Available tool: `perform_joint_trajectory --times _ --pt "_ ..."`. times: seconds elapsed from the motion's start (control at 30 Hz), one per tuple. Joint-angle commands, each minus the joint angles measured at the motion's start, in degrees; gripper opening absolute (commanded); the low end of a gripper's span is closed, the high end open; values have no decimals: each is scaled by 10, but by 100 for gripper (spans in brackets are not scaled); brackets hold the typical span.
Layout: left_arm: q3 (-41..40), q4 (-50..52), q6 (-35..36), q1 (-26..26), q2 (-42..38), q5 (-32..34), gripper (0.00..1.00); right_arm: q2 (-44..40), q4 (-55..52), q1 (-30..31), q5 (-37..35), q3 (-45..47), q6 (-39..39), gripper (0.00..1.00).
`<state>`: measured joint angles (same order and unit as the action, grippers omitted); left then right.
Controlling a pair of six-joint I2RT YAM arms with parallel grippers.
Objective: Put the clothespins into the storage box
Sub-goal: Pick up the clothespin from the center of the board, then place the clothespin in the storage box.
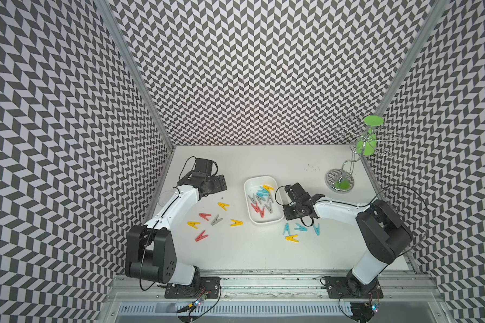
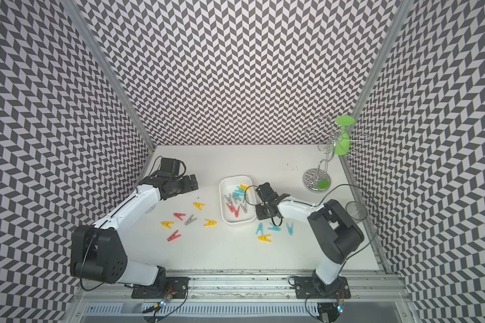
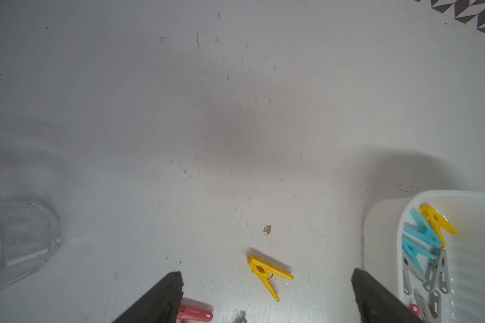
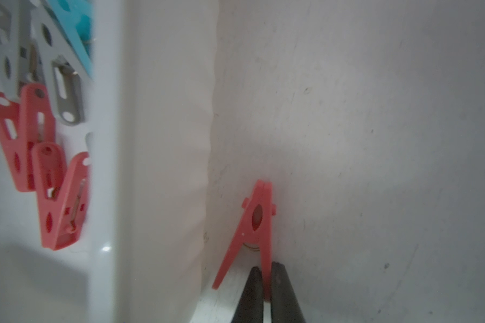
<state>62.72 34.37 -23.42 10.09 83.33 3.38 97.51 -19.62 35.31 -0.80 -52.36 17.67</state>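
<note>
Storage box: white, shallow, at the middle of the counter. It holds about ten clothespins in yellow, light blue, grey and red. Red clothespin: just beside the box's outer right wall, one leg pinched between the jaws of the right gripper. Whether it rests on the counter cannot be told, and it is hidden under the wrist in both top views. Left lot: three yellow, two red and one grey, scattered flat between the box and the counter's left edge. Right lot: three light blue and one yellow, near the box's front right corner, toward the front edge. Left gripper: jaws spread wide, holding nothing, above the counter left of the box, over a yellow clothespin. Clear cup: near the left edge. Wire rack: back right corner, with a green goblet hanging upside down.
</note>
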Motion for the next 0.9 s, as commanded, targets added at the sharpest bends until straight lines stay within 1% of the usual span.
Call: perform_joint_trajectory --times 0.0,0.1,0.2,0.3,0.37,0.47,0.67,0.87 --pt "18 2 7 -3 -7 5 99 -17 -21 -14 -30 -9 -3 9" --pt "18 0 7 -4 -7 5 99 -38 -56 -35 -47 -33 -4 9" --pt "15 -2 7 -4 -6 2 99 -59 -85 -41 -75 -75 -11 9" --pt "13 -5 5 -3 -3 -1 99 -65 -107 -38 -66 -125 -14 9" --pt "12 -6 5 -3 -3 -2 99 -66 -111 -26 -64 -149 -14 9" --pt "8 -9 4 -3 -5 -3 99 -61 -107 7 -46 -175 -12 9" --pt "-5 -16 0 -3 -11 -4 99 -12 -111 76 -24 -201 3 9" --pt "-14 -19 0 -3 -18 -4 99 31 -112 89 -8 -187 5 9"
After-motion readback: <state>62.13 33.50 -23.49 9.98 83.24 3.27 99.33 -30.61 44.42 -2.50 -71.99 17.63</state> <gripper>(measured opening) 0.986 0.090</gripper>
